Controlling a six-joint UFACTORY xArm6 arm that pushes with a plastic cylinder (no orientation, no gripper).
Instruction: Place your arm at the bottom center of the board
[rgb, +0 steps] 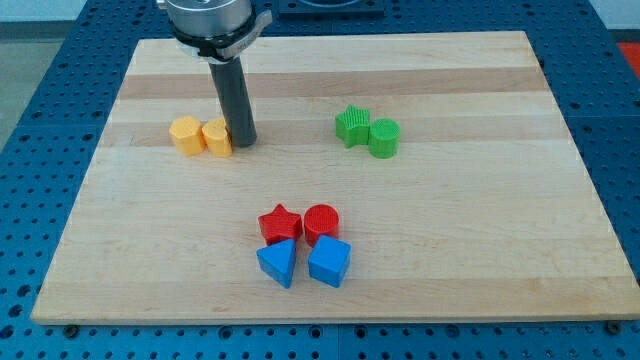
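Camera view, nearest items first: blue triangular block and blue cube-like block sit side by side, approx. 6 o'clock of the board centre. Directly behind them, touching or nearly so: red star block and red cylinder. The four form one tight cluster.

Mid-board, approx. 2 o'clock of centre: green star-like block next to green cylinder. Approx. 10 o'clock of centre: two yellow blocks, a hexagon-like one and a second yellow block, shape unclear.

Arm: no claw fitted, so no spread/pressed state applies; the rig ends in a dark rod. My tip rests on the counter just at 3 o'clock of the second yellow block, touching or just beside it; contact cannot be confirmed.

Task status (judgement): not yet done. Target is the bottom centre of the board, i.e. the bare strip near the 6 o'clock edge, below the blue blocks. Tip is in the upper-left region, well apart from that spot. Remaining: full travel toward 6 o'clock. The red/blue cluster lies near the direct line; a route round it, e.g. via its 9 o'clock side, would prob. avoid shoving blocks.

Task's thing: the rod looks straight, upright, dark grey, under a metal flange at the frame top.
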